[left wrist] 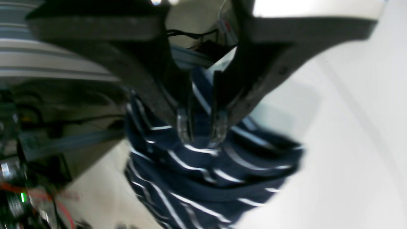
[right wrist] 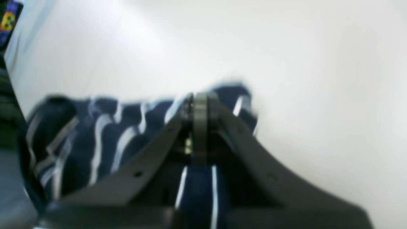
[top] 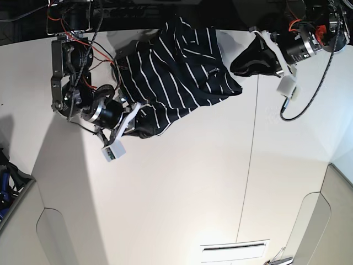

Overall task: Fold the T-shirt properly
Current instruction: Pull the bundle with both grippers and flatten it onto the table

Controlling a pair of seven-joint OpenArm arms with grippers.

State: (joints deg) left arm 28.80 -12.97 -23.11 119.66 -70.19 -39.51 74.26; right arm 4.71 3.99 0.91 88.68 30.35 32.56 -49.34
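The T-shirt [top: 176,72], dark navy with thin white stripes, lies bunched at the far middle of the white table [top: 182,187]. My right gripper [top: 140,118] is at its near left edge. In the right wrist view that gripper [right wrist: 198,101] is shut on a fold of the T-shirt [right wrist: 95,140]. My left gripper [top: 238,70] sits at the shirt's right corner. In the left wrist view its clear fingertips [left wrist: 185,124] stand narrowly apart, the left gripper [left wrist: 202,127] holding nothing, with the T-shirt [left wrist: 203,178] seen beyond the fingers.
A thin seam [top: 251,165] runs down the table right of centre. A white slot [top: 234,247] lies near the front edge. Cables and electronics [top: 71,22] crowd the far left corner. Off the table's edge, dark clutter [left wrist: 38,152] shows in the left wrist view.
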